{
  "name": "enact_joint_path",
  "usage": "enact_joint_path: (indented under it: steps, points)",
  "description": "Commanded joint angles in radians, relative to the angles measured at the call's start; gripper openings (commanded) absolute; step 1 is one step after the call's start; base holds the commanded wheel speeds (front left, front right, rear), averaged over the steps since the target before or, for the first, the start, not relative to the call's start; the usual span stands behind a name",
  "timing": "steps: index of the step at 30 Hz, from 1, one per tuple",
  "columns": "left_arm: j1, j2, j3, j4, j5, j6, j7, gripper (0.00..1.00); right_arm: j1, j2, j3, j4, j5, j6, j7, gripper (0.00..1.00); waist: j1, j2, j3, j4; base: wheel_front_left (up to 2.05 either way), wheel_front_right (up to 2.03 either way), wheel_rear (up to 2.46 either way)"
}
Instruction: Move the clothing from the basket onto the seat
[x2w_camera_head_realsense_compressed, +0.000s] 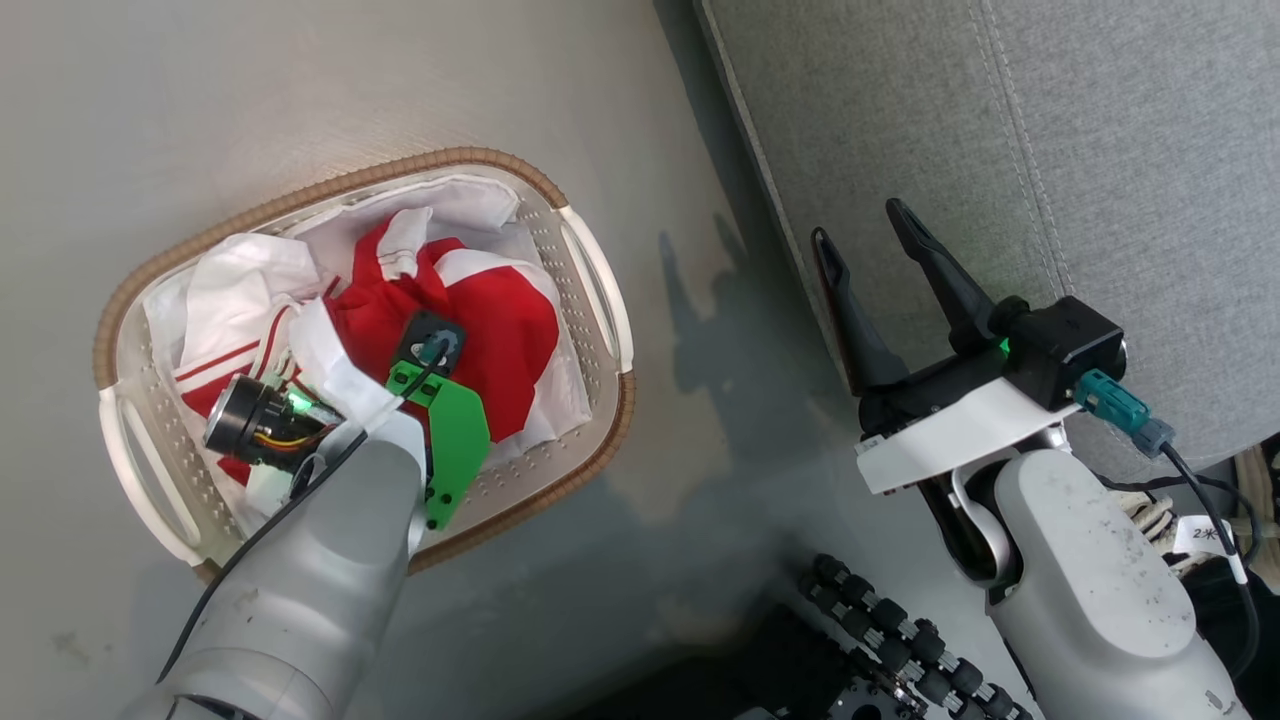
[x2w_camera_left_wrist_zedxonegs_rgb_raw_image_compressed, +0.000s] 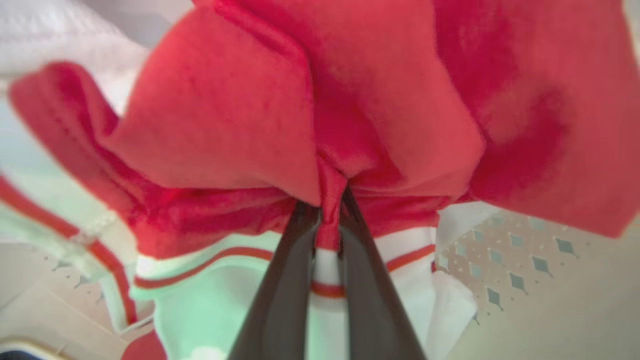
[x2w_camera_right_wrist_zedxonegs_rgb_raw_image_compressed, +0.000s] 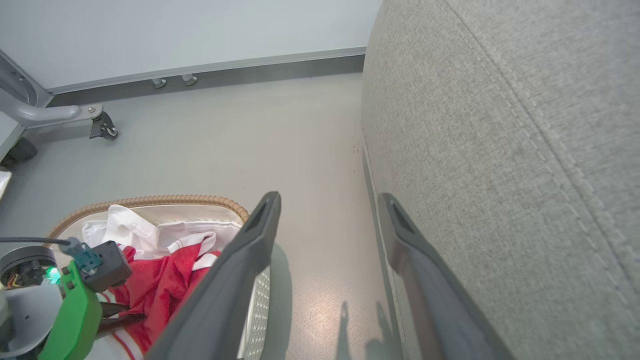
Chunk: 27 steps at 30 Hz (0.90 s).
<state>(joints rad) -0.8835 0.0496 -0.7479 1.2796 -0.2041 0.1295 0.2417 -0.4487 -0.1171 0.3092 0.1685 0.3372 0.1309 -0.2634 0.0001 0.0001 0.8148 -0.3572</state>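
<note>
A pale grey floor (x2w_camera_head_realsense_compressed: 250, 80) carries everything here. The seat (x2w_camera_head_realsense_compressed: 1000, 150), a broad grey upholstered cushion with a stitched seam, takes up the upper right of the head view, its edge just beside the floor. To its left, apart from it, the basket (x2w_camera_head_realsense_compressed: 330, 190) stands on the floor, oval and white with a brown woven rim. The clothing (x2w_camera_head_realsense_compressed: 500, 320) lies bunched inside it, red with white panels and striped trim, on top of a white liner (x2w_camera_head_realsense_compressed: 470, 200). The left gripper (x2w_camera_left_wrist_zedxonegs_rgb_raw_image_compressed: 327, 205) reaches down into the basket, its jaws clenched on a pinched fold of red fabric. The right gripper (x2w_camera_head_realsense_compressed: 858, 220) hovers over the seat's edge, jaws spread apart and holding nothing.
</note>
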Motion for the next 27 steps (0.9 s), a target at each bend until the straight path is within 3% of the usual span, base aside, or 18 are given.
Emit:
enact_joint_path:
  steps: [1, 11, 18, 23, 27]
  points:
    - [0.022, 0.006, 0.006, -0.002, -0.017, 0.004, -0.021, 0.00, -0.002, -0.007, -0.003, 0.005, 0.008, 0.000, -0.002, 1.00, -0.0001, -0.0001, -0.024, 0.008, 0.00, 0.00, 0.00]
    - [0.143, 0.003, 0.041, -0.063, -0.103, 0.025, -0.287, 0.00, 0.068, -0.033, -0.021, 0.026, -0.015, 0.000, -0.002, 1.00, -0.0001, -0.0001, -0.198, 0.065, 0.00, 0.00, 0.00]
    - [0.247, 0.003, 0.032, -0.098, -0.168, -0.017, -0.453, 0.00, 0.136, -0.037, -0.051, 0.047, -0.031, 0.000, -0.002, 1.00, -0.0001, -0.0001, -0.347, 0.120, 0.00, 0.00, 0.00]
    - [0.302, 0.002, 0.043, -0.179, -0.198, -0.030, -0.507, 0.00, 0.178, -0.041, -0.048, 0.055, -0.050, 0.000, -0.002, 1.00, -0.0001, -0.0001, -0.433, 0.154, 0.00, 0.00, 0.00]
    - [0.367, 0.017, 0.081, -0.365, -0.158, -0.026, -0.507, 0.00, 0.213, -0.036, -0.051, 0.059, -0.060, 0.000, -0.002, 1.00, -0.0001, -0.0001, -0.493, 0.182, 0.00, 0.00, 0.00]
